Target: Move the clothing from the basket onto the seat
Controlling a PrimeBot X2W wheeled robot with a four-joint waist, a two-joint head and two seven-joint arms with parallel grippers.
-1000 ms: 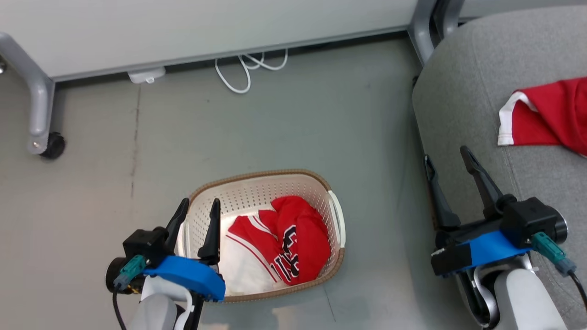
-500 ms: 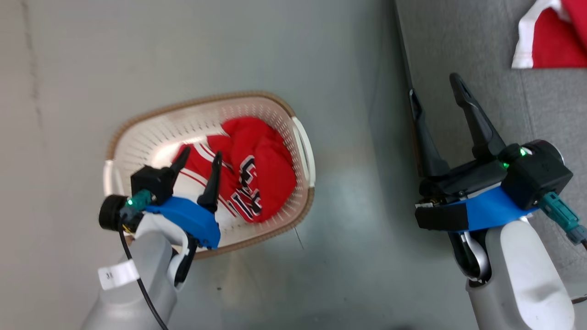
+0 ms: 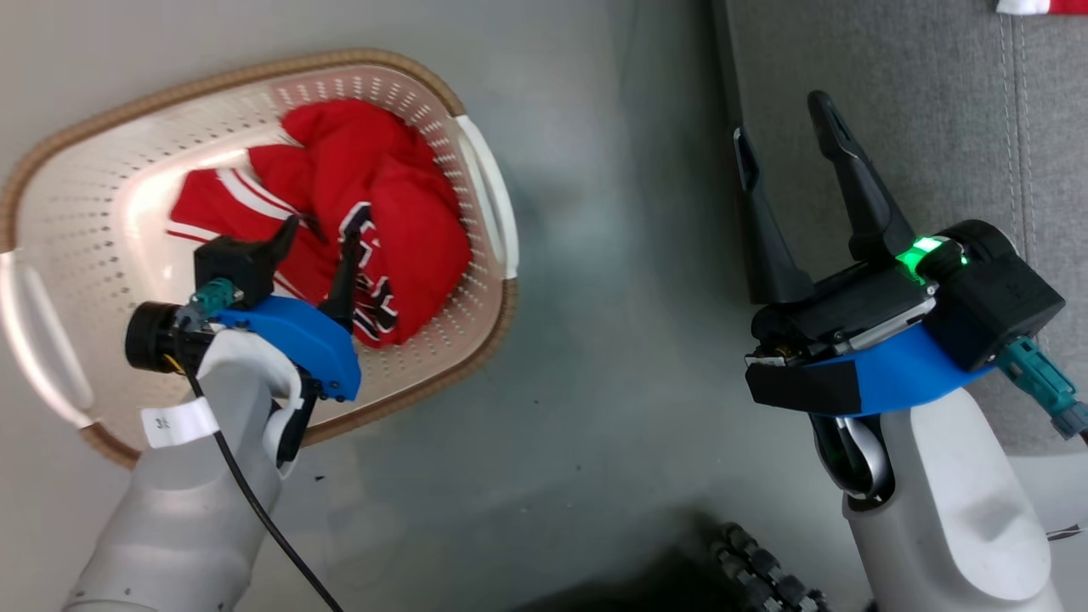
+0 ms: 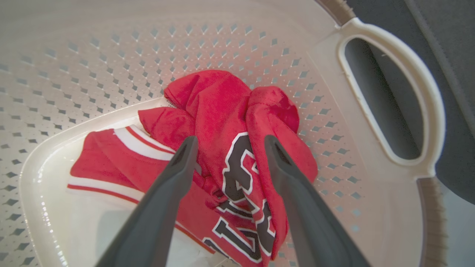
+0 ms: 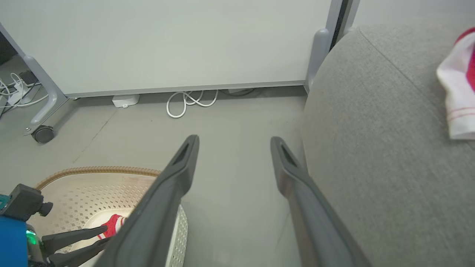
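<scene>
Two hands, both spread open: left hand [image 3: 320, 228] held over jersey [image 3: 399, 229] in basket [image 3: 212, 76], right hand [image 3: 780, 116] beside seat [image 3: 935, 127].

One left claw [image 3: 320, 228], one right claw [image 3: 780, 116], one basket [image 3: 76, 229], one seat [image 3: 935, 127], two red garments [image 3: 399, 229] [image 5: 458, 100].

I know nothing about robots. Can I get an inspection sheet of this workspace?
Surface: bare grey floor.
Job's things: cream perforated plastic basket with brown rim holds a crumpled red jersey with black-and-white lettering; a red garment with white trim lies on the large grey fabric seat.
Clutter: small white box on the floor.
Grippers: left tool open, down in the basket over the jersey; right tool open, empty, beside the seat.
Cables: white cable looped on the floor; black cable along the left arm.
Surroundings: pale wheeled partition panel.
</scene>
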